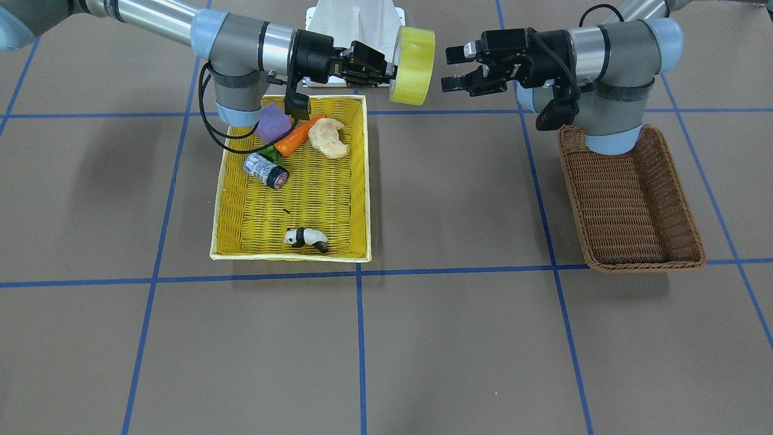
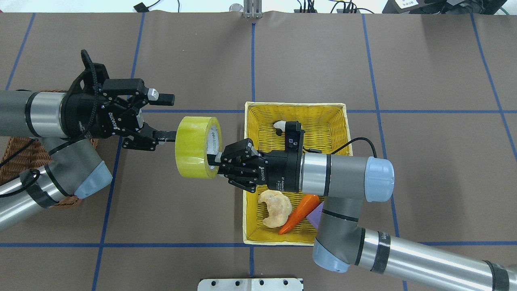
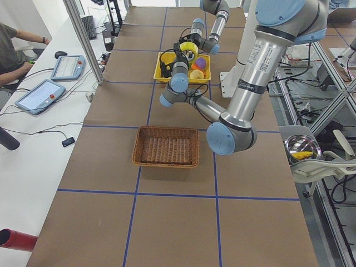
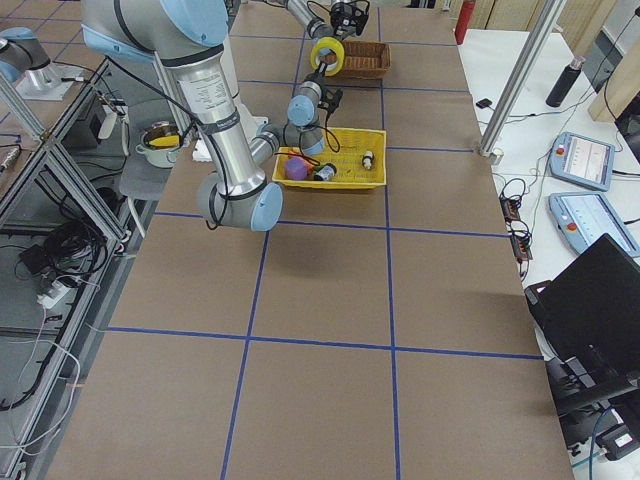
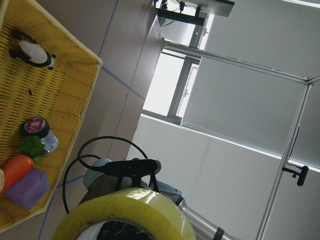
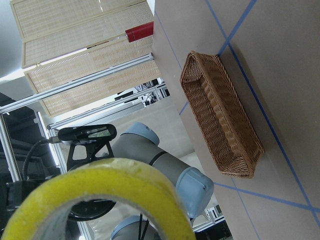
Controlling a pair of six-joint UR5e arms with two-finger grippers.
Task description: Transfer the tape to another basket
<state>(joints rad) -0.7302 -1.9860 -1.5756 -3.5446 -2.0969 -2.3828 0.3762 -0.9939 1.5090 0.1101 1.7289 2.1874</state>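
Observation:
The tape (image 2: 194,147), a wide yellowish roll with a white core, hangs in the air between the two baskets, its axis level. My right gripper (image 2: 213,158) is shut on the roll's rim from the yellow-basket side; it also shows in the front view (image 1: 392,67) holding the tape (image 1: 413,65). My left gripper (image 2: 166,117) is open and empty, with its jaws spread facing the tape's other face, a small gap away (image 1: 450,69). The brown wicker basket (image 1: 631,199) is empty and lies partly under my left arm (image 2: 20,155). Both wrist views show the tape close up (image 5: 125,215) (image 6: 100,200).
The yellow basket (image 1: 320,193) holds a toy carrot (image 1: 296,138), a purple block (image 1: 273,124), a pastry (image 1: 329,138), a black-and-white cylinder (image 1: 266,170) and a panda figure (image 1: 306,237). A white mounting base (image 1: 356,15) stands behind the arms.

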